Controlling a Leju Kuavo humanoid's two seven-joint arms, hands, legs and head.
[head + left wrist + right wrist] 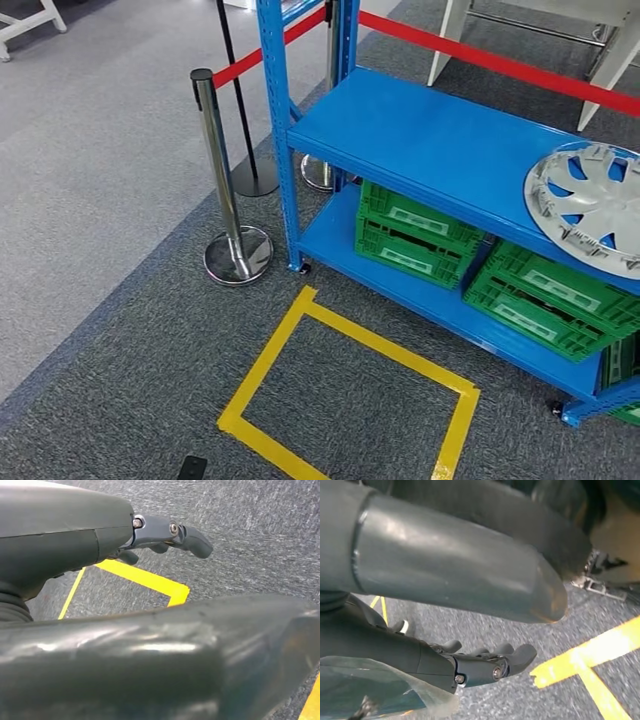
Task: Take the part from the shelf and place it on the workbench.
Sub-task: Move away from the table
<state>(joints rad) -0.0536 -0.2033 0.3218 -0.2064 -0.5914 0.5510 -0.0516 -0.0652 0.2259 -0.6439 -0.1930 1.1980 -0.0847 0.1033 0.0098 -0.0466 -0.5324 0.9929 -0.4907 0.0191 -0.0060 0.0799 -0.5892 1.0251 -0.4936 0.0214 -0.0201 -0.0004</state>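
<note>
The part, a silver wheel cover (587, 205) with several spoke openings, lies flat on the blue shelf (423, 140) at its right end, partly cut off by the picture's edge. My left hand (113, 535) hangs above the grey carpet with its fingers (171, 530) stretched out and nothing in it. My right hand (471, 665) also hangs low over the carpet, its fingers (508, 660) straight and apart from the thumb, holding nothing. Both hands are far from the wheel cover.
Green crates (415, 235) (551, 300) sit on the shelf's bottom board. A yellow tape rectangle (347, 395) marks the carpet in front of the shelf. Chrome posts (223, 180) with a red belt (498, 60) stand left of and behind the shelf.
</note>
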